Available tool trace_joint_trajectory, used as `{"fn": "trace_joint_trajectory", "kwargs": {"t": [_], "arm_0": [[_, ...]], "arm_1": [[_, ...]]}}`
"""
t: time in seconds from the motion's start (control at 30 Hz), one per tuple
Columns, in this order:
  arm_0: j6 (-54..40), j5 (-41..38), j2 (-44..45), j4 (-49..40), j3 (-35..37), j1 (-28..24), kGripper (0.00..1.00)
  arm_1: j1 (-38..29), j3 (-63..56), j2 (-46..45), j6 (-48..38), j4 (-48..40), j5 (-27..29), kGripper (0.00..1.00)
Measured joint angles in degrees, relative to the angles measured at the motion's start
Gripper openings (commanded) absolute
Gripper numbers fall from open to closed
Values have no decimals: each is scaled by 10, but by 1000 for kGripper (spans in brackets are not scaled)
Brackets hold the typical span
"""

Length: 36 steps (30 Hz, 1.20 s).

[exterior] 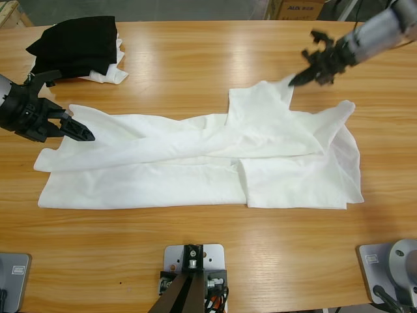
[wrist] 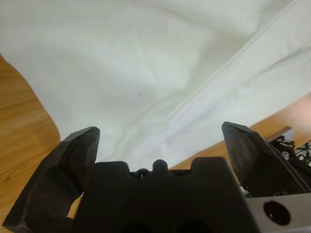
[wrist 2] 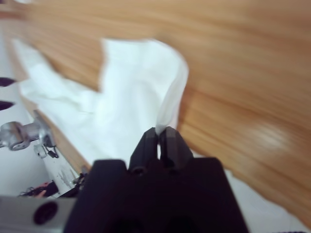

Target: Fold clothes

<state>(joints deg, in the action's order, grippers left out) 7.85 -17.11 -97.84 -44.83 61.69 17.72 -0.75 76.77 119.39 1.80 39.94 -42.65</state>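
White T-shirt fabric stretches across the middle of the wooden table, lying partly folded in a long band across the middle of the high view. Its lower edge runs roughly parallel to the table's near edge. 1 folded panel lies over the right portion, and a thin strip of cloth rises from the upper right of the garment toward the far side.

Right gripper enters from the upper right corner of the high view. In the right wrist view its 2 black jaws are pressed together on a narrow pinch of the white T-shirt, with the cloth pulled up into a taut ridge running away from the tips. The rest of the garment trails flat on the wood beyond.

Left gripper comes in from the left edge, at the garment's left end. Its jaws stand wide apart in the left wrist view, nothing between them, with the white T-shirt spread directly ahead and a hem seam crossing diagonally. Bare wood shows at either side.

Black folded garment sits at the far left corner of the table, on top of a smaller piece of white cloth, well apart from the T-shirt.
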Motion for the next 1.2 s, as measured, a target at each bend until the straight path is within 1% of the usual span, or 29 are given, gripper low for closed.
{"fn": "trace_joint_trajectory", "kwargs": {"t": [0.13,0.3,0.53,0.67,0.77,0.9,1.1,1.2], "arm_0": [[2,0,0,11,-9,1,982],[2,0,0,15,-11,3,982],[2,0,0,17,-12,9,982],[4,0,0,17,-13,11,982],[4,0,0,17,-13,12,982],[4,0,0,17,-15,13,982],[4,0,2,17,-22,13,982],[4,0,2,17,-24,13,982]], "arm_1": [[-21,-6,-84,1,-1,-26,0],[-44,-54,-169,0,8,-43,0],[-64,-108,-260,-19,63,-44,0],[-66,-151,-319,-58,105,-44,0],[-66,-181,-365,-104,152,-24,0],[-66,-205,-391,-126,214,17,0],[-75,-239,-417,-133,277,32,0],[-111,-243,-444,-158,302,32,0]]}}
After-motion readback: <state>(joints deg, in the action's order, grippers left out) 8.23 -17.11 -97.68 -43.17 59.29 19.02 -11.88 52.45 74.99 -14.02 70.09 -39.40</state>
